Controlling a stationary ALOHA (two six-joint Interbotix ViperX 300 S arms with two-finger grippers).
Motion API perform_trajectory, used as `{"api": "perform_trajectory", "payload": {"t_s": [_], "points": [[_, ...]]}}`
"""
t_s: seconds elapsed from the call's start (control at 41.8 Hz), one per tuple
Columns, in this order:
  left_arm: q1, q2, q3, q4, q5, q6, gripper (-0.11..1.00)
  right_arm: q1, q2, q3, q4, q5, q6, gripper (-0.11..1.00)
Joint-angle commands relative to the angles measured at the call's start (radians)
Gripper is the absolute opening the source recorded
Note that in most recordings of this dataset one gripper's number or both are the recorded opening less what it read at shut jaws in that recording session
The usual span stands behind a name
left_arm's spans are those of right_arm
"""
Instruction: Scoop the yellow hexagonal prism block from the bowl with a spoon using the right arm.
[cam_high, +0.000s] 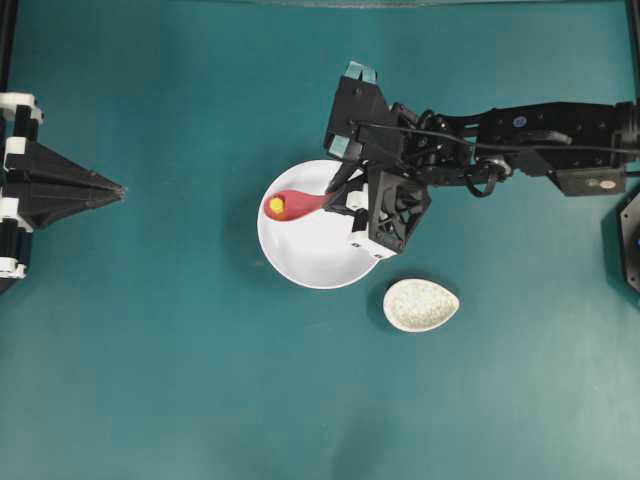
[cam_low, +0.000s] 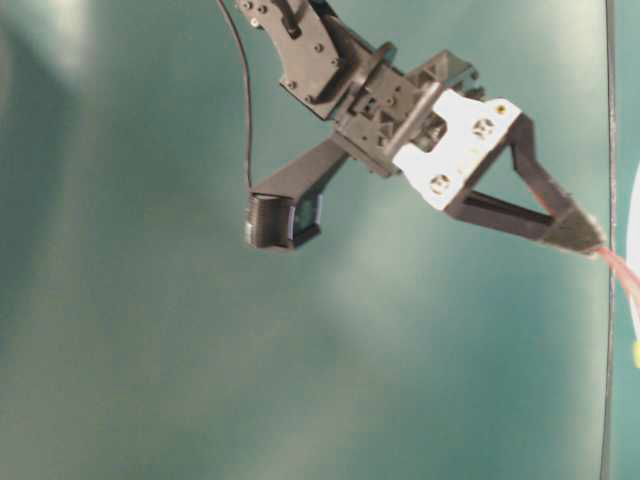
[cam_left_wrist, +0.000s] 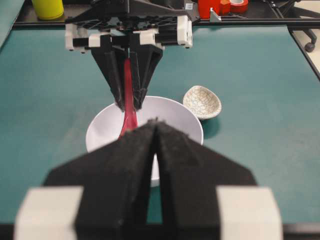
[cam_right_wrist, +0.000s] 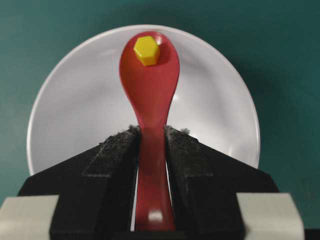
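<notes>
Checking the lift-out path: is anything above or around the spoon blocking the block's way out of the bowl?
Nothing visible does. The yellow block sits in the spoon, held by the right tool over the bowl; the speckled dish lies apart.

Even, fairly bright light is falling from above across the teal table (cam_high: 150, 350), and the white bowl (cam_high: 300, 260) and the speckled dish (cam_high: 420, 305) are casting only short soft shadows. A small glare spot is shining on the spoon (cam_right_wrist: 150, 95) handle in the right wrist view. The table-level view is looking hazy and washed out, with pale blotches. Both wrist views are blurring the nearest gripper parts
</notes>
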Motion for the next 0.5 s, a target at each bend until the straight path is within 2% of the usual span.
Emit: {"api": "perform_trajectory", "payload": {"t_s": [0.0, 0.144, 0.383, 0.478], "points": [[0.000, 0.005, -0.028, 0.003, -0.009, 0.000, 0.01, 0.006, -0.074, -0.005, -0.005, -0.018, -0.006, 0.22], [0.000, 0.005, -0.028, 0.003, -0.009, -0.002, 0.01, 0.031, -0.160, 0.035, -0.031, -0.095, -0.015, 0.22], [0.000, 0.005, -0.029, 0.002, -0.011, -0.002, 0.01, 0.078, -0.302, 0.198, -0.048, -0.387, -0.015, 0.22], [0.000, 0.003, -0.029, 0.002, -0.012, -0.002, 0.01, 0.078, -0.327, 0.224, -0.046, -0.397, -0.009, 0.22]]}}
